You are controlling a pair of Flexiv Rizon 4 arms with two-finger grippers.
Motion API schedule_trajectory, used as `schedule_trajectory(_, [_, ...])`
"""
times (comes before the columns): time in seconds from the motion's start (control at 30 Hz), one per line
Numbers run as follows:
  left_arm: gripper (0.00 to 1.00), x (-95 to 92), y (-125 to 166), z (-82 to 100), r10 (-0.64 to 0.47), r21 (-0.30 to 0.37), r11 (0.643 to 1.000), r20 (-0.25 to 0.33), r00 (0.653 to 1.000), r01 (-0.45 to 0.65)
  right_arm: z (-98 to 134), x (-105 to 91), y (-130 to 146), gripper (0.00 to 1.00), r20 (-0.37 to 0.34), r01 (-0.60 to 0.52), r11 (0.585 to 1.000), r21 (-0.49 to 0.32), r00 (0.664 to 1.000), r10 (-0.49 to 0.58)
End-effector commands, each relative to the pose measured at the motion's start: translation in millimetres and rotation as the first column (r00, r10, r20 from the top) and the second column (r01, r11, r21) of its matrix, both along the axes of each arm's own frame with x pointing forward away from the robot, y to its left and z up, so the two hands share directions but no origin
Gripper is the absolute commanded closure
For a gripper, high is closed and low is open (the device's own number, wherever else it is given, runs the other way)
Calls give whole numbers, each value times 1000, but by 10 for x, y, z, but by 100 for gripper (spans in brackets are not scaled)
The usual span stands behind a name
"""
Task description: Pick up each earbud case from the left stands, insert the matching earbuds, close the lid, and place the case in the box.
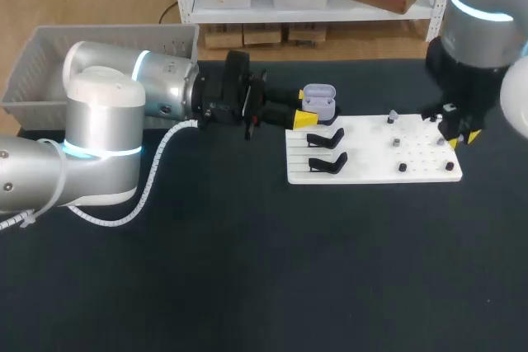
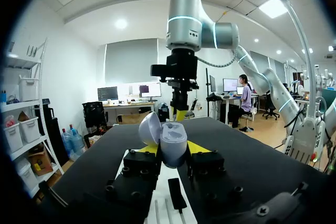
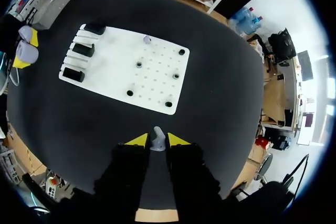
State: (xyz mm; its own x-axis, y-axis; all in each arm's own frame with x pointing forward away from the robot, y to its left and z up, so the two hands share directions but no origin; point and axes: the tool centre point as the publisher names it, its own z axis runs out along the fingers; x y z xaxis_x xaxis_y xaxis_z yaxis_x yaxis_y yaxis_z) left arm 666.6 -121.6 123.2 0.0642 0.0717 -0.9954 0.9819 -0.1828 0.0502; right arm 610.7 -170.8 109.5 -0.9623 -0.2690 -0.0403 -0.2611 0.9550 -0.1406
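Surface (image 1: 247,286): one, black, matte, plain; spans the head view from side to side; evenly lit, with soft shadows.

box (image 1: 33,59) far left, board (image 1: 371,166) right of it, stands (image 1: 327,162) on board's left

earbud case (image 2: 173,142): base hidden inside left pincer (image 2: 173,149) | grey bin (image 1: 37,51): near side behind left arm (image 1: 107,105) | pieces (image 1: 402,167) on white board (image 1: 371,172): too small to tell
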Motion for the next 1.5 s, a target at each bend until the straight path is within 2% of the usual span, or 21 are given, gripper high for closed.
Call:
schedule_trajectory(0.03, [100, 2, 0, -13, 1, -3, 1000, 2, 1000, -1, 10, 12, 6, 100, -5, 0, 1000, 0, 1000, 0])
schedule_trajectory(0.47, [100, 2, 0, -13, 1, -3, 1000, 2, 1000, -1, 10, 12, 6, 100, -5, 0, 1000, 0, 1000, 0])
schedule_trajectory(0.53, [100, 2, 0, -13, 1, -3, 1000, 2, 1000, -1, 120, -55, 195, 100, 15, -11, 1000, -4, 1000, 11])
schedule_trajectory(0.6, [100, 2, 0, -13, 1, -3, 1000, 2, 1000, -1, 209, -100, 333, 100, 30, 8, 1000, 21, 1000, -9])
schedule_trajectory(0.63, [100, 2, 0, -13, 1, -3, 1000, 2, 1000, -1, 244, -129, 426, 100, 22, 13, 1000, 18, 1000, -14])
schedule_trajectory(0.7, [100, 2, 0, -13, 1, -3, 1000, 2, 1000, -1, 292, -162, 534, 100, -6, 44, 997, 63, 999, -43])
schedule_trajectory(0.77, [100, 2, 0, -13, 1, -3, 1000, 2, 1000, -1, 322, -190, 618, 100, -13, 69, 998, 9, 998, -68])
schedule_trajectory(0.83, [100, 2, 0, -13, 1, -3, 1000, 2, 1000, -1, 372, -215, 696, 100, -38, 107, 994, 31, 994, -106])
schedule_trajectory(0.87, [100, 2, 0, -13, 1, -3, 1000, 2, 1000, -1, 391, -224, 732, 100, -31, 114, 993, -7, 993, -115])
schedule_trajectory(0.9, [100, 2, 0, -13, 1, -3, 1000, 2, 1000, -1, 413, -229, 763, 100, -34, 138, 990, -6, 990, -138])
schedule_trajectory(1.07, [100, -19, -32, -17, -10, 0, 1000, 18, 1000, 10, 495, -216, 872, 100, -3, 201, 979, -19, 980, -201])
schedule_trajectory(1.33, [100, -90, -135, -37, -19, -10, 1000, 43, 999, 20, 579, -185, 982, 100, -2, 258, 966, -24, 966, -258])
schedule_trajectory(1.5, [100, -107, -192, -64, 0, -29, 1000, 36, 999, 1, 613, -182, 960, 100, -9, 302, 953, 19, 953, -301])
